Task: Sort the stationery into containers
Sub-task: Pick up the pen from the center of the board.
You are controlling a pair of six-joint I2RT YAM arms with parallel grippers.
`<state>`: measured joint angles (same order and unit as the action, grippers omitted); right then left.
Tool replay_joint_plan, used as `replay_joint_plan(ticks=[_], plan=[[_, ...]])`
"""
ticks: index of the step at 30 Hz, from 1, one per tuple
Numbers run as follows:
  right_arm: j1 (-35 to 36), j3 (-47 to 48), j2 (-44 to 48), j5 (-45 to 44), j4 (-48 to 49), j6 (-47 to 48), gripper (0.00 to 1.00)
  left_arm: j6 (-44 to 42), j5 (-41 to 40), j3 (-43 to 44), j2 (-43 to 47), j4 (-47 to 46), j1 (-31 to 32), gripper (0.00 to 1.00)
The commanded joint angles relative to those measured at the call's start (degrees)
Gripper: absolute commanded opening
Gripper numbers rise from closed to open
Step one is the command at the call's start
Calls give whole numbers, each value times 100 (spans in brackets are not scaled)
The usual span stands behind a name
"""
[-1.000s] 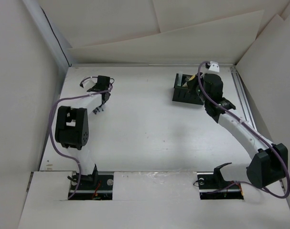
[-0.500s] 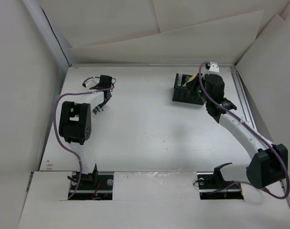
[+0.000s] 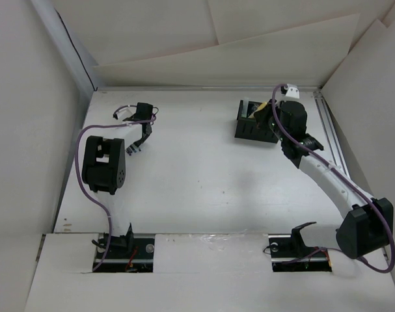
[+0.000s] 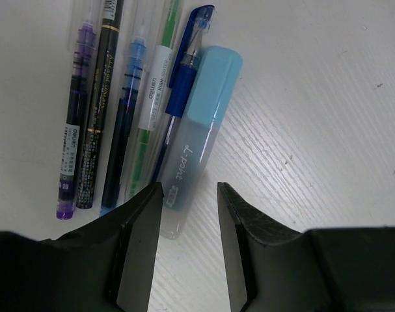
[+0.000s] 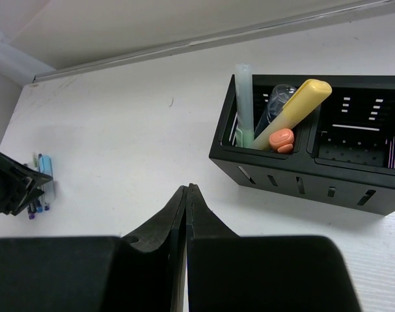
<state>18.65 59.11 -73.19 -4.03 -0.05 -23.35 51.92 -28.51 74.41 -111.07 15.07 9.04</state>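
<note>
Several pens lie side by side on the table in the left wrist view: a purple pen, a dark pen, a blue pen, a green pen, a blue ballpoint and a light blue highlighter. My left gripper is open, low over them, with the highlighter's near end just inside the jaws by the left finger. From above it is at the far left. The black organizer holds a yellow highlighter, a pale green pen and a clear pen in its left compartment. My right gripper is shut and empty, short of the organizer.
The pen group and the left gripper also show at the left of the right wrist view. A metal rail runs along the table's right side. White walls enclose the table on the left, back and right.
The left gripper has come down slightly over the pens. The right arm has barely moved.
</note>
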Motion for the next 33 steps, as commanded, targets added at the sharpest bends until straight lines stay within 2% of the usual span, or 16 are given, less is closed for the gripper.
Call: replay_joint_plan(ticks=[1,9,15,18,19,24,25,27,33], plan=[[-11,21,182,52,102,6,4,-51,-40,197,-99,145,-86,35],[42,21,182,52,102,6,4,-165,302,73,-161,-118,-86,27],[156,21,129,-1,102,6,10,-279,522,-41,-214,-356,-86,26],[208,21,77,-1,102,6,24,-332,575,-41,-214,-356,36,26],[209,21,77,-1,102,6,31,-384,575,-93,-214,-356,115,26],[270,74,24,60,102,6,50,-455,898,-347,-56,-758,177,29],[270,74,24,139,102,6,51,-568,996,-462,110,-934,229,17],[331,135,-29,192,102,6,52,-700,1181,-804,295,-1233,291,2],[490,302,-292,482,102,6,54,-762,1322,-1209,858,-1586,633,0]])
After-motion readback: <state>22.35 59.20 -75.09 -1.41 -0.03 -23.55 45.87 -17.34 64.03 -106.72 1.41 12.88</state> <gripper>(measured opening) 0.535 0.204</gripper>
